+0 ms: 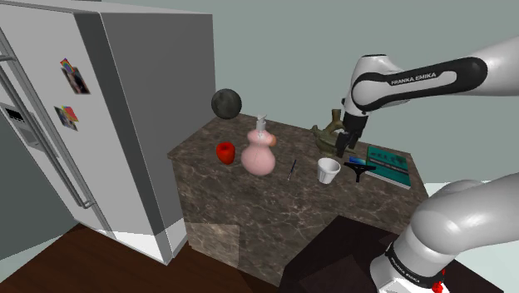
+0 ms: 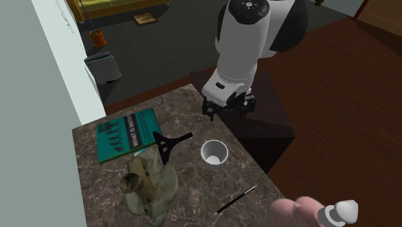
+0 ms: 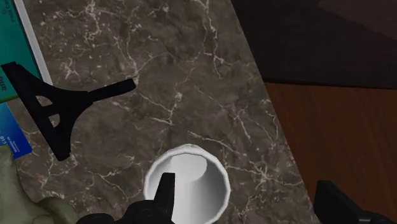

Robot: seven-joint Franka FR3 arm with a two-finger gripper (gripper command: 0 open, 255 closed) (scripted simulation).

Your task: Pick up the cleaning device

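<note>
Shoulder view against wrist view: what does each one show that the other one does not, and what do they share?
Shoulder view adds: refrigerator, dark ball, red apple, pink vase, pen. Wrist view adds: the gap between the fingers of the open gripper and the triangular frame of the black squeegee. Both show the white cup, teal book and marble counter.

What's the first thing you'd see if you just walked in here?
The big white robot arm, its open black hand hovering above the dark stone counter near a white cup. Then the chubby pink vase in the counter's middle, and the black squeegee lying by a teal book.
</note>
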